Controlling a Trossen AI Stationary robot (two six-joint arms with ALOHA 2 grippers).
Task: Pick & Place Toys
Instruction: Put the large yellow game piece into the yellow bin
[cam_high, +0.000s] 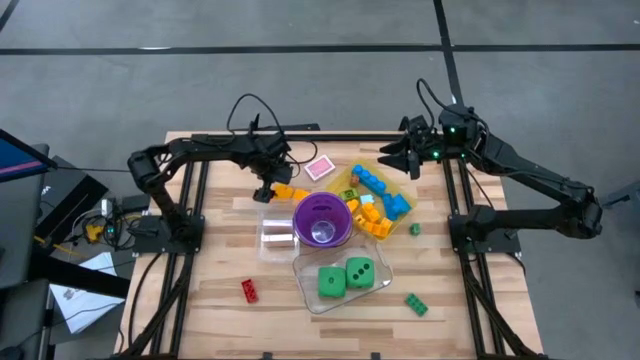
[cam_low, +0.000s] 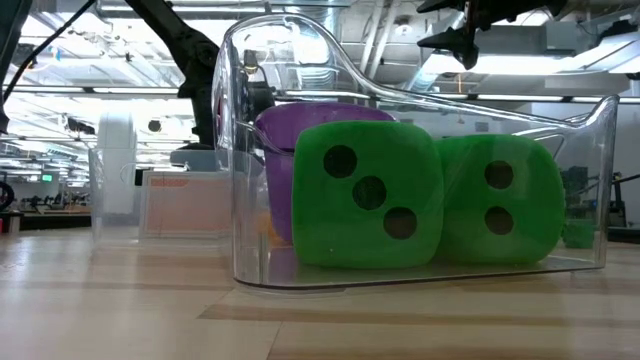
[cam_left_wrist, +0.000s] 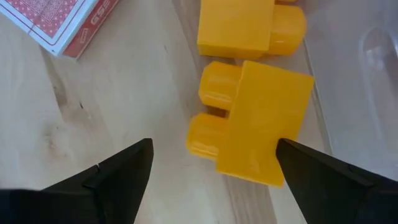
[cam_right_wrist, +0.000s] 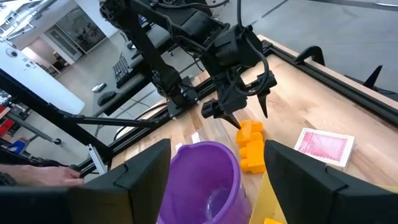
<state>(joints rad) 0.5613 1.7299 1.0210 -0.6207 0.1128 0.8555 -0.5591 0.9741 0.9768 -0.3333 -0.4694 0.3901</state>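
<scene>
Low view filled by two green dice (cam_low: 435, 190) inside a clear tub (cam_low: 590, 130), purple cup (cam_low: 275, 150) behind; only the left wrist view gives close detail of the two yellow bricks (cam_left_wrist: 255, 121) flat on the tabletop (cam_left_wrist: 106, 106), card deck (cam_left_wrist: 59, 22) near, bare wood between. Left tool (cam_left_wrist: 211, 177) released, wide open, straddling the nearer brick, not gripping it. Right tool (cam_right_wrist: 214, 171) parted, empty, raised over the yellow tray (cam_high: 345, 185) of toys (cam_high: 380, 195) near the far right edge.

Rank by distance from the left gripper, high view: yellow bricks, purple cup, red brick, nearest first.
From the left gripper:
1. Yellow bricks, right beside it, toward the table's middle.
2. Purple cup, at the table's middle.
3. Red brick, alone near the front edge.
</scene>
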